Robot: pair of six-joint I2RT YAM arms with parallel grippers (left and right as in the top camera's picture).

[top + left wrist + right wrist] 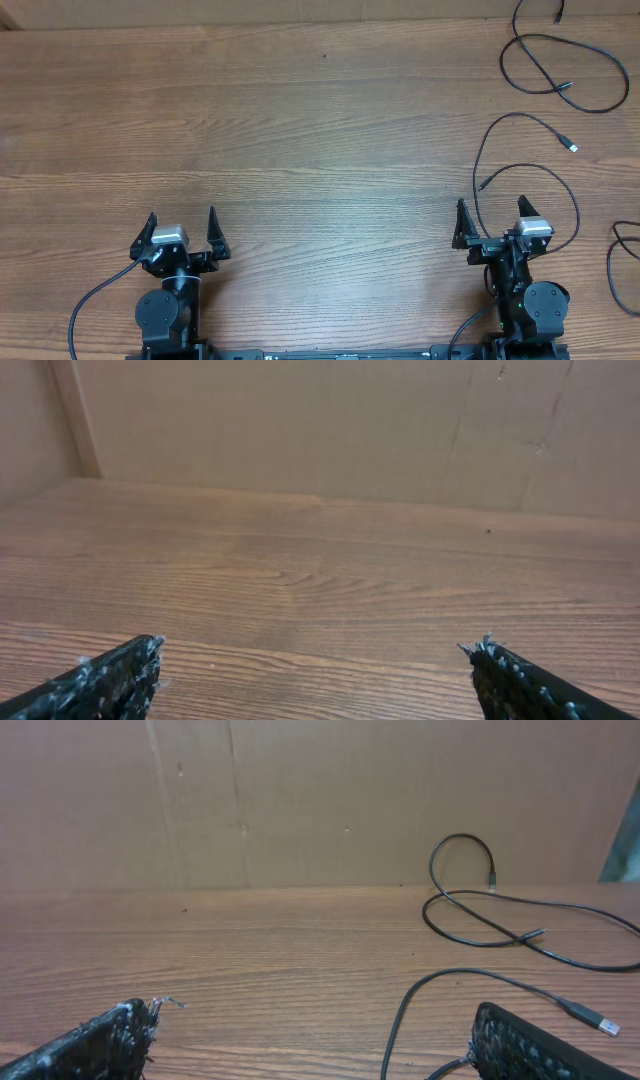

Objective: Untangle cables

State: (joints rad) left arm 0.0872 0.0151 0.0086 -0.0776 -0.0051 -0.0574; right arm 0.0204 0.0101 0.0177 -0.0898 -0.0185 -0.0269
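Thin black cables (563, 88) with small dark plugs: where do they lie?

All are on the right side of the brown wood-grain table (300, 120). The far looped cable (530, 933) sits near the back right corner, one of its plugs resting on the wood just beside the loop. A nearer cable (520, 116) arcs closer to the robot and ends in a silver-tipped plug (598, 1020). A third cable (610, 262) shows only in part at the right edge.

Can you read anything on them?

Any print on the plugs is too small to read.

How does the right gripper (490, 201) stand?

Its black fingers are spread wide and hold nothing. In the right wrist view the nearer cable runs up across the wood between the two fingers. I cannot tell whether it touches them. Another black strand (578, 215) curves round the outer side of that gripper, and I cannot tell whether it is the same cord.

And the left gripper (181, 213)?

Its fingers are also spread wide with nothing between them, and it is well apart from every cable. A plain brown board wall (300, 420) stands behind the table.
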